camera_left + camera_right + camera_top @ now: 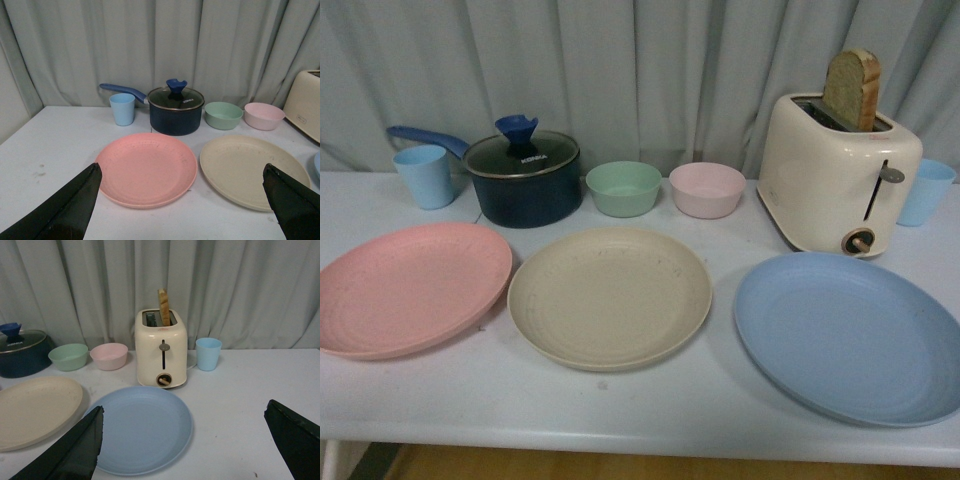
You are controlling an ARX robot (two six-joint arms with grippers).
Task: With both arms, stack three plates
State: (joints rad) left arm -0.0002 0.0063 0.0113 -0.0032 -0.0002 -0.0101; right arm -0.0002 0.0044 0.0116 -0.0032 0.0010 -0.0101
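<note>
Item count, 1 counter (640, 425).
Plates, qty 3: pink plate (405, 288), beige plate (609, 297), blue plate (850, 335).
Bowls, qty 2: green bowl (623, 188), pink bowl (707, 189).
Cups, qty 2, both lt blue: cup by saucepan (424, 176), cup by toaster (924, 190).
Saucepan (523, 188) w/ lid, qty 1.
Toaster (830, 180), qty 1.
Bread slice (852, 88), qty 1.

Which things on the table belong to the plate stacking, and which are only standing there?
For the job:
pink plate
beige plate
blue plate

Only standing there:
lidded pot
green bowl
pink bowl
toaster
bread slice
left blue cup
right blue cup
</note>
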